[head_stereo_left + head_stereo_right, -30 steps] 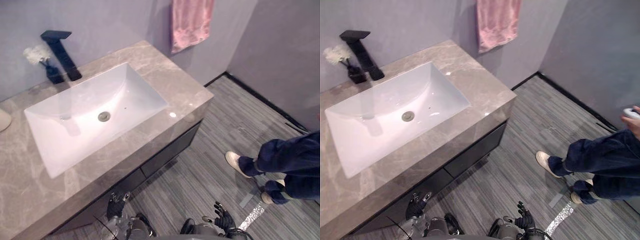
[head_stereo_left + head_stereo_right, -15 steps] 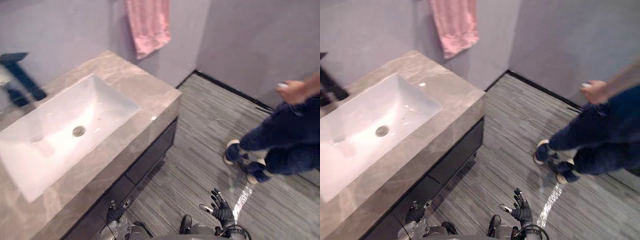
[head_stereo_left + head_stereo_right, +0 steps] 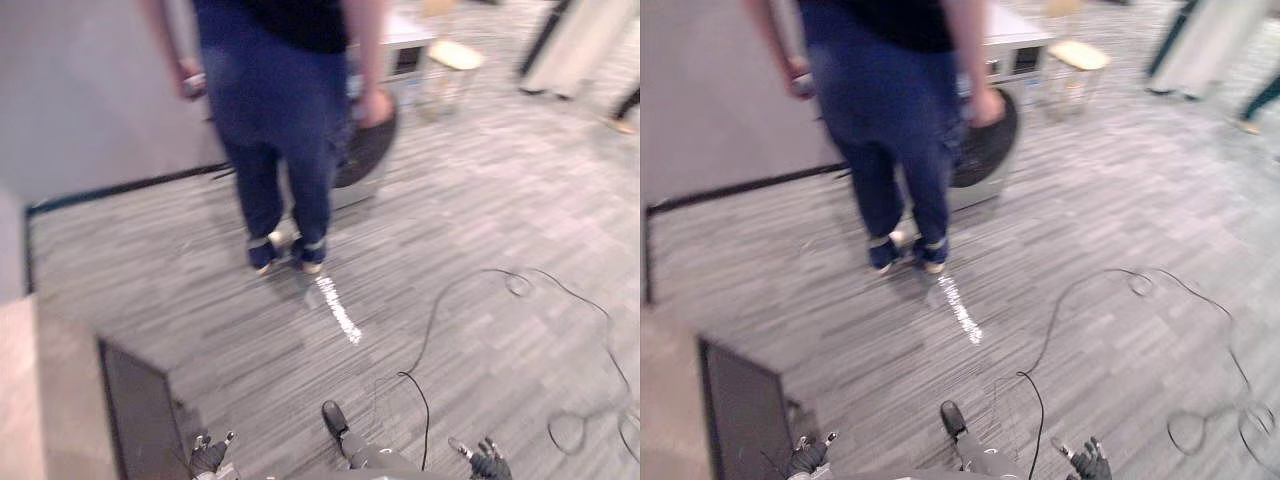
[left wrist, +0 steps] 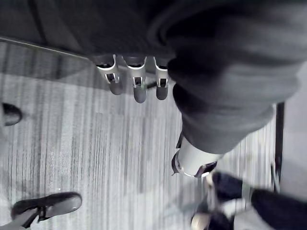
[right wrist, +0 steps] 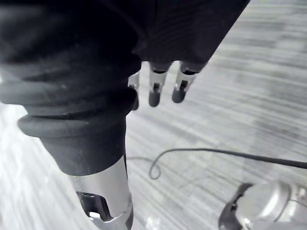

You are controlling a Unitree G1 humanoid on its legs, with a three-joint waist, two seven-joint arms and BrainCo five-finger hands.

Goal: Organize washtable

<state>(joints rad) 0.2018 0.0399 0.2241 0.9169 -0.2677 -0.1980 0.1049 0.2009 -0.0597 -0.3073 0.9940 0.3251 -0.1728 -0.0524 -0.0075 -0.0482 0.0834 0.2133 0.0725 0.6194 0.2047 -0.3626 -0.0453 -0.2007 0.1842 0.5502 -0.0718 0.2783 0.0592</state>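
both robot hands hang open above a grey floor, washtable corner at the robot's lower left

the head camera looks down on a grey striped plank floor (image 3: pixel 480 200). the task's thing, a washtable with a pale marble top and a dark cabinet below (image 3: pixel 138 420), is at the robot's near left. one corner of it is in view, the top at the very edge and the dark cabinet face beside it. nothing can be made out on that part of the top.

the left hand (image 3: pixel 208 457) hangs low, just beside the cabinet corner and apart from it. its own wrist view shows its silver, dark-tipped fingers (image 4: pixel 139 88) straight and relaxed above the floor, so the hand is open. the right hand (image 3: pixel 489 463) hangs low on the robot's right, well apart from the washtable. its fingers (image 5: pixel 154 93) are also straight and spread over the floor, so this hand is open too.

ahead of the robot a person in dark blue trousers and pale shoes (image 3: pixel 285 100) stands with their back to the camera. one of the person's hands holds a small pale object too blurred to name. just behind the person is a silver-grey washing machine with a dark round door (image 3: pixel 990 140). beyond it stands a small stool with a pale round seat (image 3: pixel 455 55). a plain grey wall (image 3: pixel 90 90) runs along the robot's left. a short bright white streak (image 3: pixel 338 312) lies on the floor near the person's feet. a second person's pale trouser legs (image 3: pixel 575 45) are at the far right.
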